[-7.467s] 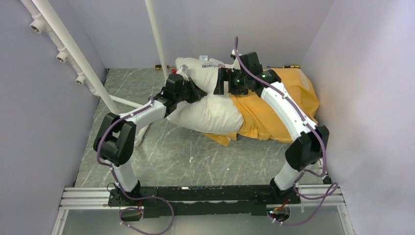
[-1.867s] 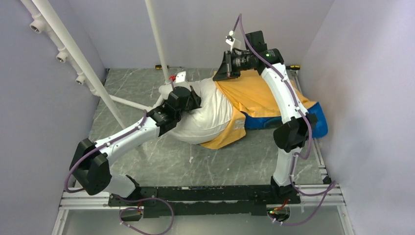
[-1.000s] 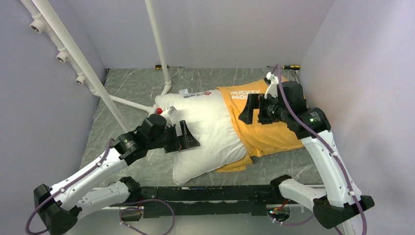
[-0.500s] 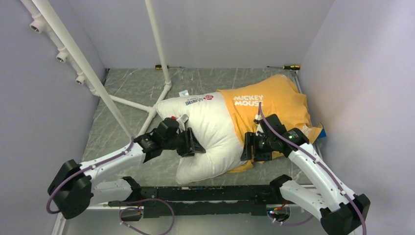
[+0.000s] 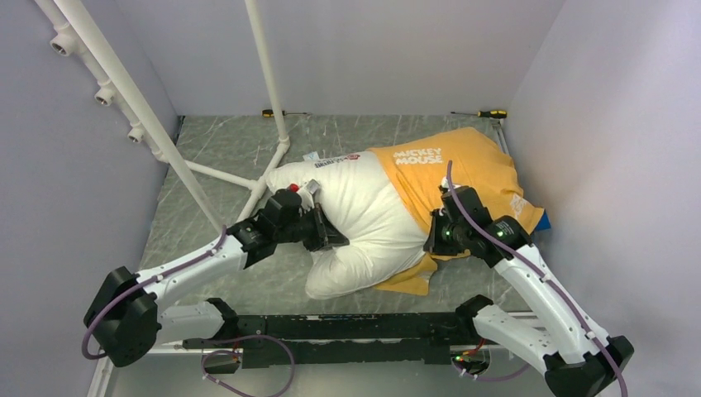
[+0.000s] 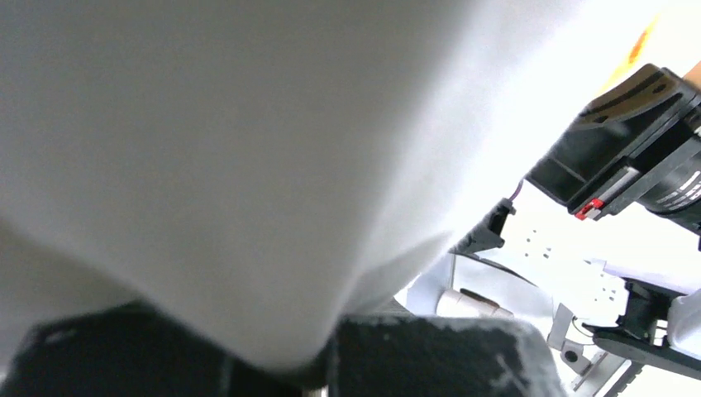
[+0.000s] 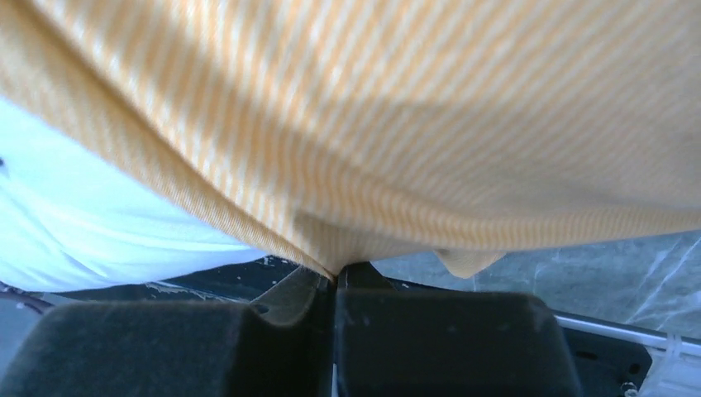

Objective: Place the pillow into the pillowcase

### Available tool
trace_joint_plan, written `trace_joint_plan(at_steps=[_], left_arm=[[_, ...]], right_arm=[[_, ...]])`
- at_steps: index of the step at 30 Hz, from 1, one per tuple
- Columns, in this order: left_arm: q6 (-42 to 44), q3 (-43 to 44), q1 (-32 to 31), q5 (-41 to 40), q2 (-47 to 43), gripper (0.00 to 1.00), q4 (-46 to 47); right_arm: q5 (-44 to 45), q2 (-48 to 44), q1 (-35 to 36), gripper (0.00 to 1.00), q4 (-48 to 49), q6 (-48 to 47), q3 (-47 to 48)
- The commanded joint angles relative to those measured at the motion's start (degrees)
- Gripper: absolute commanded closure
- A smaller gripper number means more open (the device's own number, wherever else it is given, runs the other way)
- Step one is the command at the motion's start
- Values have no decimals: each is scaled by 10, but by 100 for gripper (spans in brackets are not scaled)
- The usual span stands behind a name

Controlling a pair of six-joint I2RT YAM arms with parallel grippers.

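Grey marbled tabletop [image 5: 240,149], pale walls on three sides. Pillow [image 5: 364,217] lies mid-table, its right end inside the yellow-orange pillowcase [image 5: 475,165], left end bare. Left gripper [image 5: 331,239] pinches a fold of white pillow fabric at the pillow's left side. Right gripper [image 5: 431,238] is clamped on the pillowcase's open hem, near side. White pipe frame [image 5: 266,78] stands rear left.

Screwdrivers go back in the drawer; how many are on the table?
2. One yellow-handled screwdriver lies at the far edge near the white pole; another screwdriver sits in the far right corner. Others may hide under the plump white pillow.
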Motion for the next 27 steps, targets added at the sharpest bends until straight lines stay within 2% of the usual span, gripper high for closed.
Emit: trace_joint_plan(at_steps=[1,3,4,6,9,10,12,16,18,23,27], left_arm=[[14,-9,30,-27,-15,100,-11],[17,-6,42,-24,-17,100,-14],[19,-5,47,-21,-17,100,-13],[21,-2,51,-15,-14,100,-9],[23,3,53,-1,-4,100,-4],[23,4,53,2,-2,100,-3],[22,4,53,6,1,100,0],[24,2,54,5,0,100,0],[26,3,55,1,0,100,-2],[30,7,63,0,10,100,13],[32,27,66,-2,31,100,55]], right_arm=[[52,-33,-5,90,21,-29,36],[55,-36,-4,57,23,-28,33],[61,-34,-5,47,21,-27,33],[71,-30,-4,36,25,-27,27],[89,-21,-4,32,41,-31,19],[95,-16,-4,33,48,-32,18],[97,-4,-5,49,58,-36,22],[70,1,-4,100,66,-41,43],[31,-11,-5,100,77,-50,48],[-150,-46,-4,100,123,-86,68],[-299,-38,-4,100,177,-84,81]])
